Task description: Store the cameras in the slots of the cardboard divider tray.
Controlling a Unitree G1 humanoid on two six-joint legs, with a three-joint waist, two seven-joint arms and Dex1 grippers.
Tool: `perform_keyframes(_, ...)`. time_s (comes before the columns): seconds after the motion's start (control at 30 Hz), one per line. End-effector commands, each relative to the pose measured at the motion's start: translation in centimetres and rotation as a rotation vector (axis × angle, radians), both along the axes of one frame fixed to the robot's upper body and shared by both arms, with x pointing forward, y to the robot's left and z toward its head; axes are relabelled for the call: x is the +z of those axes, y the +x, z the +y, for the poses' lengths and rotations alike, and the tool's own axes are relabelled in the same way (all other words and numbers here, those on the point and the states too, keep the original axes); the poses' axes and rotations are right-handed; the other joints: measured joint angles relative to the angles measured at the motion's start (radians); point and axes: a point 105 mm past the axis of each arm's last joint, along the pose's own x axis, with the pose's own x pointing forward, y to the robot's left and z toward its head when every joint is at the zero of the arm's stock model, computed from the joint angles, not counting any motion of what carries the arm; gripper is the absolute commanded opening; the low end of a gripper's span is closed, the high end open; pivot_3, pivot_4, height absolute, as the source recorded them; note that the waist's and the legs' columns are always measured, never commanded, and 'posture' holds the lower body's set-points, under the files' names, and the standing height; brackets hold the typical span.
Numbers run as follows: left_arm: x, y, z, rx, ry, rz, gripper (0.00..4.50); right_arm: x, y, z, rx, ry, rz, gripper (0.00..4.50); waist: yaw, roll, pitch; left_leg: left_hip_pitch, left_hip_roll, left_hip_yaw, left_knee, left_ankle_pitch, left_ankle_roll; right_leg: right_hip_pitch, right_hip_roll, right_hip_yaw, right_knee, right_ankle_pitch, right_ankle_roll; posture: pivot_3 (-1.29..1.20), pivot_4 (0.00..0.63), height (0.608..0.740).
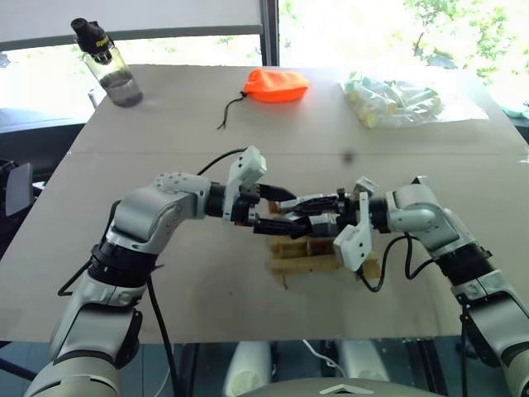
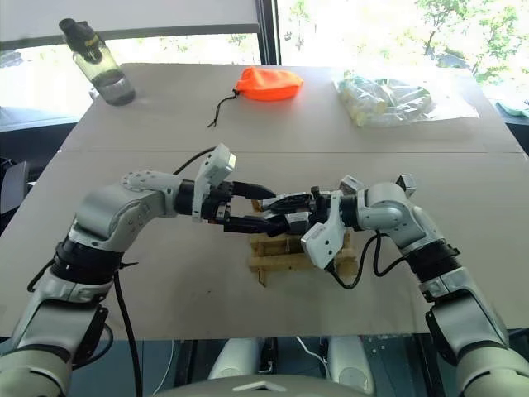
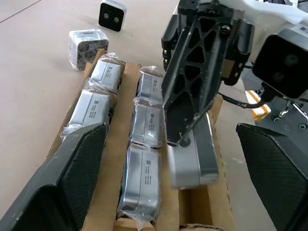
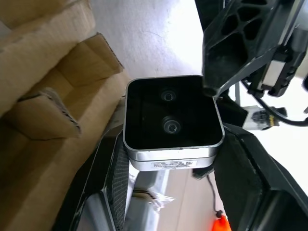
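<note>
Tan cardboard makes up the tray (image 1: pixel 291 263), which lies on the table (image 1: pixel 190 289) nearest the robot, at about 6 o'clock from the table's middle. In the left wrist view several wrapped cameras (image 3: pixel 142 175) lie in its rows. Right above the tray the two grippers meet tip to tip. The right gripper (image 4: pixel 168 159) pinches a bare camera (image 4: pixel 171 118) between its two fingers, black lens face toward its wrist view; the same silver camera (image 3: pixel 190 154) hangs over the tray's outer row. The left gripper (image 1: pixel 277 207) stands with its fingers spread wide, holding nothing, one finger on either side of the right gripper's tips. Just past the tray's far end, two loose cameras sit on the table: one wrapped (image 3: pixel 84 45), one bare (image 3: pixel 112 14). Far off lie an orange pouch (image 1: pixel 275 85) at 12 o'clock, a bag of packets (image 1: pixel 395 101) at 1 o'clock and a bottle (image 1: pixel 107 64) at 11 o'clock.
</note>
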Motion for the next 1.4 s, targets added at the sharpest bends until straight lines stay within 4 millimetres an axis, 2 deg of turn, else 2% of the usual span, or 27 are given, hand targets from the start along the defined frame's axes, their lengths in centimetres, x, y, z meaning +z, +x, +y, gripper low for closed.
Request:
perform_keyframes(0.03,0.4,-0.5,0.0,-0.032,0.002,-0.007,4.5,1.3,0.0,0.3,0.007,0.047,-0.055,1.96,-0.002,0.0,0.0,0.0,0.0,0.0,0.0,0.0,0.0,0.0,0.0,0.0,0.0,0.0,0.0,0.0,0.15,0.726)
perform_keyframes(0.27,0.2,-0.8,0.3,-0.051,0.015,0.012,4.5,1.4,0.3,0.3,-0.002,0.06,-0.077,1.96,-0.008,0.0,0.0,0.001,0.0,0.0,0.0,0.0,0.0,0.0,0.0,0.0,0.002,0.0,0.0,0.0,0.15,0.726)
perform_keyframes(0.3,0.2,-0.8,0.3,-0.051,0.015,0.013,3.98,1.4,0.3,0.2,-0.003,0.062,-0.077,1.96,-0.009,0.0,0.0,0.001,0.0,0.0,0.0,0.0,0.0,0.0,0.0,0.0,0.002,0.0,0.0,0.0,0.15,0.726)
perform_keyframes(0.37,0.4,-0.7,0.3,-0.05,0.013,0.008,3.3,1.5,0.4,0.2,-0.006,0.063,-0.076,1.96,-0.009,0.0,0.0,0.001,0.0,0.0,0.0,0.0,0.0,0.0,0.0,0.001,0.002,0.0,0.0,0.0,0.15,0.726)
perform_keyframes(0.53,0.5,-0.5,0.4,-0.044,0.016,0.0,0.94,1.3,0.4,0.0,-0.011,0.06,-0.069,1.96,-0.009,0.0,0.0,0.001,0.0,0.0,0.0,0.0,0.0,0.0,0.0,0.001,0.002,0.0,0.0,0.0,0.15,0.726)
perform_keyframes(0.57,0.5,-0.4,0.3,-0.043,0.017,-0.002,0.7,1.3,0.4,0.0,-0.01,0.061,-0.069,1.96,-0.009,0.0,0.0,0.0,0.0,0.0,0.0,0.0,0.0,0.0,0.0,0.001,0.002,0.0,0.0,0.0,0.15,0.726)
perform_keyframes(0.7,0.5,-0.5,0.1,-0.049,0.013,-0.003,0.73,1.3,0.3,0.1,-0.024,0.066,-0.048,1.96,-0.009,0.0,0.0,0.0,0.0,0.0,0.0,0.0,0.0,0.0,0.0,0.001,0.002,0.0,0.0,0.0,0.15,0.726)
perform_keyframes(0.77,0.5,-0.7,-0.1,-0.059,0.013,-0.005,0.73,1.5,0.1,0.0,-0.021,0.084,-0.033,2.99,-0.009,0.0,0.0,0.0,0.0,0.0,0.0,0.0,0.0,0.0,0.0,0.001,0.002,0.0,0.0,0.0,0.15,0.726)
perform_keyframes(0.8,0.5,-0.8,-0.1,-0.063,0.013,-0.007,0.73,1.6,0.0,-0.1,-0.023,0.1,-0.018,3.26,-0.009,0.0,0.0,0.0,0.0,0.0,0.0,0.0,0.0,0.0,0.0,0.001,0.002,0.0,0.0,0.0,0.15,0.726)
perform_keyframes(0.87,0.6,-0.9,-0.1,-0.071,0.017,-0.017,0.73,1.8,0.3,-1.1,-0.109,0.17,0.132,4.3,-0.008,0.0,0.0,0.0,0.0,-0.001,0.0,0.0,0.0,0.0,-0.001,0.001,0.002,0.0,0.0,0.0,0.15,0.726)
perform_keyframes(0.9,0.7,-1.1,0.0,-0.073,0.025,-0.019,0.73,2.0,0.5,-1.9,-0.164,0.221,0.252,4.5,-0.007,0.0,0.0,0.0,0.0,-0.001,0.0,0.0,0.0,0.0,-0.001,0.001,0.002,0.0,0.0,0.0,0.15,0.726)
perform_keyframes(1.0,0.9,-1.9,0.1,-0.093,0.051,-0.035,0.73,1.9,-0.1,-4.7,-0.26,0.266,0.572,4.5,-0.001,0.0,0.0,-0.001,0.0,-0.002,0.0,0.0,0.0,0.0,-0.002,0.001,0.001,0.0,0.0,0.0,0.15,0.726)
perform_keyframes(1.1,1.4,-2.7,-0.3,-0.106,0.048,-0.065,0.73,1.9,-2.0,-7.9,-0.3,0.298,0.873,4.5,0.01,0.0,0.001,-0.002,-0.001,-0.002,0.0,0.0,0.001,0.0,-0.004,0.001,0.0,0.0,0.0,0.0,0.15,0.726)
perform_keyframes(1.2,1.4,-3.5,-0.4,-0.107,0.054,-0.094,0.73,1.9,-3.4,-10.7,-0.341,0.407,1.119,4.5,0.015,0.0,0.001,-0.001,-0.001,-0.003,0.0,-0.001,0.002,0.001,-0.003,0.0,0.0,0.0,0.0,0.0,0.15,0.726)
perform_keyframes(1.3,1.5,-4.0,-0.4,-0.108,0.03,-0.08,0.73,0.9,-5.2,-12.5,-0.338,0.391,1.252,4.5,0.015,0.0,0.001,0.001,0.0,-0.003,0.0,-0.001,0.002,0.003,-0.002,0.0,0.0,0.0,0.0,0.0,0.15,0.726)
perform_keyframes(1.4,1.2,-4.0,-0.2,-0.084,0.029,-0.07,0.73,0.3,-5.1,-14.5,-0.362,0.508,1.321,4.5,0.014,-0.001,0.001,0.001,0.0,-0.003,0.0,-0.001,0.002,0.003,-0.001,0.001,0.0,0.0,0.0,0.0,0.15,0.726)
